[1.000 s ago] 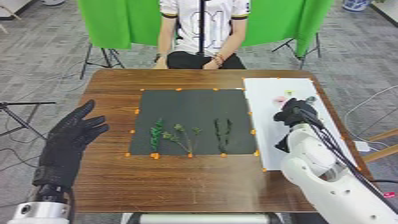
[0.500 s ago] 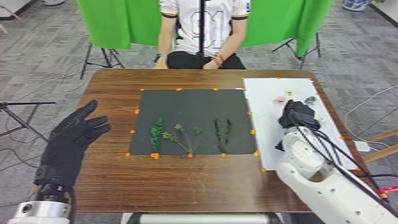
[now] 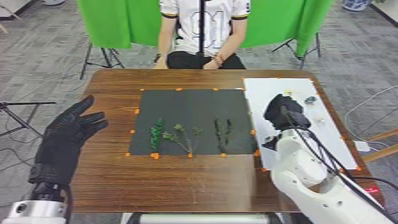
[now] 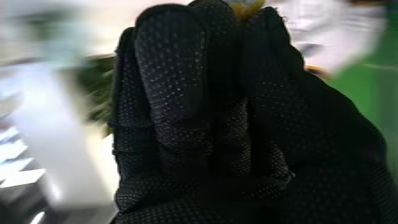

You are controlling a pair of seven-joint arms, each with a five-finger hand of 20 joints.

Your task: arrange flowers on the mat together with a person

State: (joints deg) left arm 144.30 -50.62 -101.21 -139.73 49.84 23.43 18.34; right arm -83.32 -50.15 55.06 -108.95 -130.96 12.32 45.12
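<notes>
Looking at the head view, you have your right hand [image 3: 288, 115] over the left part of the white sheet [image 3: 266, 87], near the right edge of the dark mat [image 3: 187, 107], fingers pointing away from you. Just beyond its fingertips lies a pale yellow flower [image 3: 289, 93] on the sheet, and a greyish flower [image 3: 310, 100] sits beside them, to the right. On the mat, well apart from both hands, you have three pieces side by side: a bright green leafy sprig [image 3: 155, 134], a branching sprig [image 3: 187, 141] and, nearest your right hand, a dark slender pair of stems [image 3: 223, 135]. Your left hand [image 3: 73, 131] is over the left edge of the table [image 3: 115, 182], open and relaxed, holding nothing, its thumb spread towards the mat.

In the right wrist view, your fingers are long and close together, drawn in at the tips on a small yellow-orange bit [image 4: 242, 7], which pokes out between them. You have it pinched right at the fingertips; most of it is hidden, so you cannot tell which flower it belongs to.
</notes>
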